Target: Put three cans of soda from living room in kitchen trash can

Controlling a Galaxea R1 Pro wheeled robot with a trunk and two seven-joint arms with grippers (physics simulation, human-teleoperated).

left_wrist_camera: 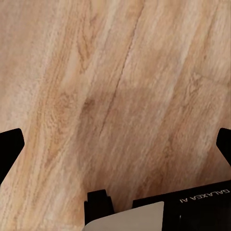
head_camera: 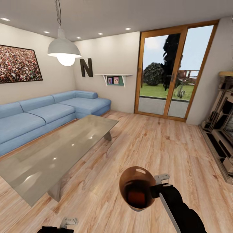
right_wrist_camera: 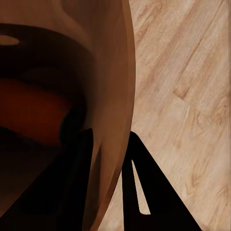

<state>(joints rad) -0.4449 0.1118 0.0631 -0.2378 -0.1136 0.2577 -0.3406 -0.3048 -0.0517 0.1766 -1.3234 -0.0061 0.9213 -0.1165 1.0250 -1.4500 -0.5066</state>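
My right gripper [head_camera: 157, 185] is shut on the rim of the tash can [head_camera: 137, 181] and holds it above the wood floor, low in the head view with its mouth tipped toward the camera. The inside is glossy copper-brown, and an oval handle cutout shows near the rim. One orange can of soda [head_camera: 136, 196] lies inside. In the right wrist view the tash can wall [right_wrist_camera: 113, 96] runs between the two dark fingers [right_wrist_camera: 144, 192], with the orange can of soda [right_wrist_camera: 33, 115] deep inside. My left gripper [head_camera: 68, 222] hangs open over bare floor, its fingertips [left_wrist_camera: 9, 149] wide apart.
A low glass table [head_camera: 58, 152] stands to the left, with a long blue corner sofa [head_camera: 42, 115] behind it. Wood-framed glass doors [head_camera: 171, 74] are ahead. A carved fireplace [head_camera: 223, 129] lines the right wall. Open plank floor [head_camera: 155, 142] lies between them.
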